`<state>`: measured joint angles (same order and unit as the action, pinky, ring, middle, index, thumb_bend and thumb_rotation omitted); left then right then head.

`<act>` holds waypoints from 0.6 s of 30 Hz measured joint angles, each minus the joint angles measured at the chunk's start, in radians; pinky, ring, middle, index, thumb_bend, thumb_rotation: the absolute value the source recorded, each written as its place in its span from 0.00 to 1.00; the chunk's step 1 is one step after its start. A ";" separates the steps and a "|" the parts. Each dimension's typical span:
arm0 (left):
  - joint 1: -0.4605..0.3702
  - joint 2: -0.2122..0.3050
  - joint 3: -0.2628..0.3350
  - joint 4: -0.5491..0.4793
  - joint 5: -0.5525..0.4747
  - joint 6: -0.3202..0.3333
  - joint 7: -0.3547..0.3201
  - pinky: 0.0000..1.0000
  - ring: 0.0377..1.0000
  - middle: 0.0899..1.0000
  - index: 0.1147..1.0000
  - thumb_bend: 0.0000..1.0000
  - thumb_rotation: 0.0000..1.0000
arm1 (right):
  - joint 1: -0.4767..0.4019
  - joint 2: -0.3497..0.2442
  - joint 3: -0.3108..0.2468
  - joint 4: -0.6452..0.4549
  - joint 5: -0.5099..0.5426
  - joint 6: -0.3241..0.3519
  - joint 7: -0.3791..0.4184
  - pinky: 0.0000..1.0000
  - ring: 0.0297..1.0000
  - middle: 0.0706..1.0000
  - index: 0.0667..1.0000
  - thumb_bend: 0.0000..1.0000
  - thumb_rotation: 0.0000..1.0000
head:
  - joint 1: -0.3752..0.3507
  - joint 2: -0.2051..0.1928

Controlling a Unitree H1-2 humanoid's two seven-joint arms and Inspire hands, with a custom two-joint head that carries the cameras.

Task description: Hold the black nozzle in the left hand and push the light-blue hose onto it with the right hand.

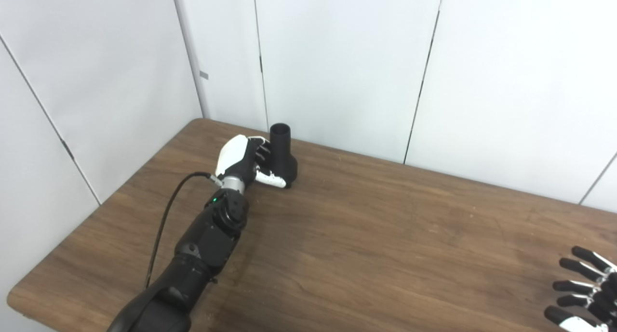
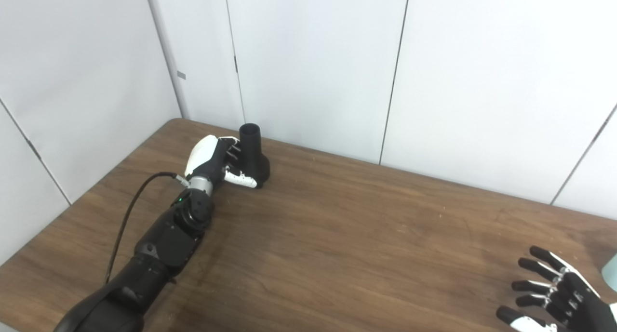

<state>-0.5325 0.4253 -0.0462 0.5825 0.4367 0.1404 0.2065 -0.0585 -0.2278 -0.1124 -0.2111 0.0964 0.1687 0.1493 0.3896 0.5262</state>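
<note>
The left hand (image 1: pixel 246 161) wraps the upright black nozzle (image 1: pixel 282 153), seemingly rigid and light, at its flared base. Well right of the nozzle, the right hand (image 2: pixel 554 293) waits spread, empty.

Bright, even light; soft shadows.

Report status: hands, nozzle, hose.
Left hand wrapped on black nozzle, nozzle upright on table. Right hand open, empty. Only a light-blue sliver at frame edge. Nothing between.

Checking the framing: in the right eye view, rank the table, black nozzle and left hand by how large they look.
1. table
2. left hand
3. black nozzle
</note>
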 measured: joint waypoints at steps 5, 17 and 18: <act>0.001 0.000 -0.013 -0.002 0.001 -0.005 0.005 0.40 0.49 0.42 0.43 0.53 0.00 | -0.002 0.000 0.000 0.000 -0.006 0.000 -0.004 0.49 0.58 0.72 0.76 0.72 0.17 | -0.005 0.000; 0.061 -0.007 -0.094 -0.141 0.016 -0.006 -0.020 0.37 0.44 0.39 0.44 0.52 0.00 | -0.009 0.015 0.008 0.003 -0.015 -0.001 -0.013 0.48 0.57 0.70 0.75 0.74 0.20 | -0.133 0.020; 0.071 -0.006 -0.105 -0.163 0.016 -0.006 -0.028 0.37 0.44 0.40 0.44 0.53 0.00 | -0.009 0.017 0.009 0.003 -0.018 -0.001 -0.014 0.48 0.57 0.70 0.75 0.74 0.20 | -0.133 0.020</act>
<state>-0.4614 0.4188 -0.1510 0.4197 0.4528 0.1341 0.1783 -0.0679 -0.2108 -0.1031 -0.2080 0.0780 0.1679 0.1353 0.2562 0.5461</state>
